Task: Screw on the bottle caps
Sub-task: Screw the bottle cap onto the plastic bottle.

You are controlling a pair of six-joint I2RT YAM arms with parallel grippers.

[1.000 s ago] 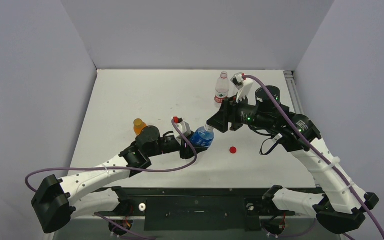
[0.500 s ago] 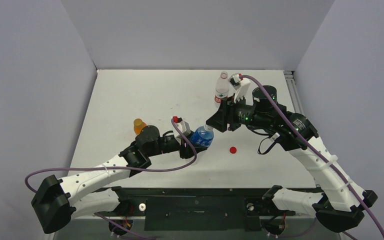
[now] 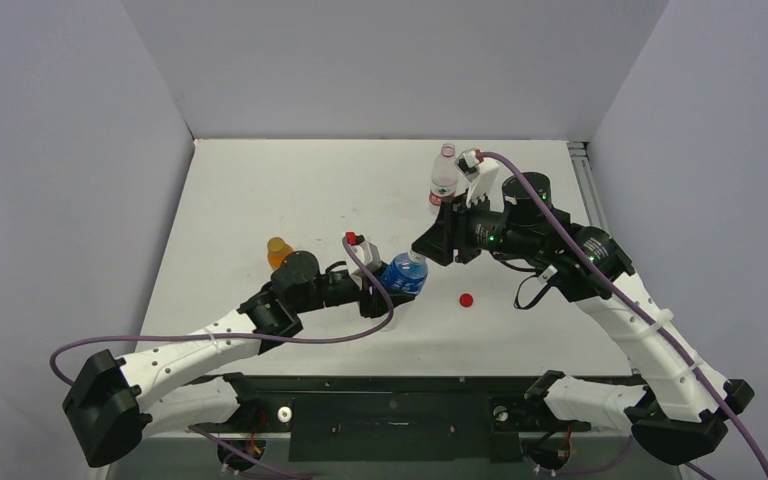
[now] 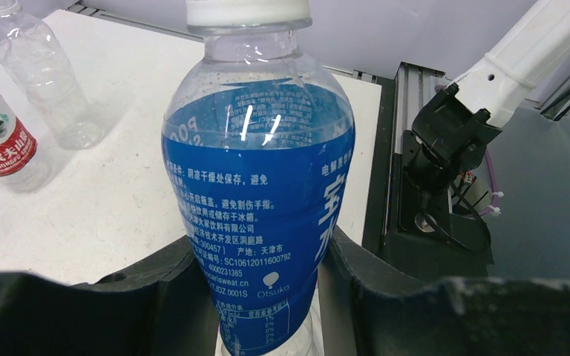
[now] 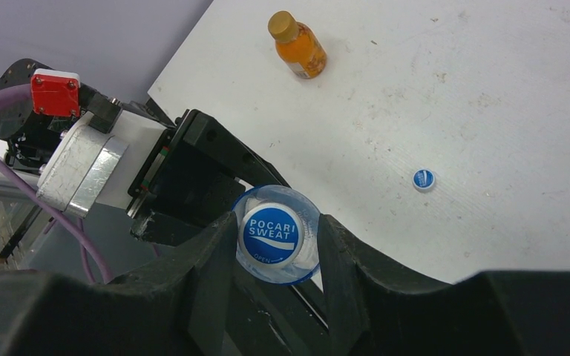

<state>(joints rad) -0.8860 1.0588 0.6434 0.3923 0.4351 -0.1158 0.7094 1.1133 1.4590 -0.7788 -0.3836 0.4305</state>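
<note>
At counter [image 3: 290, 190] centre, left tool [image 4: 263, 293] clenched on blue bottle [image 4: 256, 185]; right tool [image 5: 274, 245] straddled its cap [image 5: 270, 232], grip not determinable.

four bottles [image 4: 256, 193] [image 5: 298, 46] [image 4: 0, 141] [image 4: 41, 74], two loose caps [image 3: 466, 299] [image 5: 423, 179]: one red, one blue; two arms [image 3: 210, 345] [image 3: 640, 330].

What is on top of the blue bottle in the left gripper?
A blue-and-white cap sits on the neck of the blue bottle, between the fingers of the right gripper. The cap covers the thread: how far it is screwed on cannot be seen.
</note>
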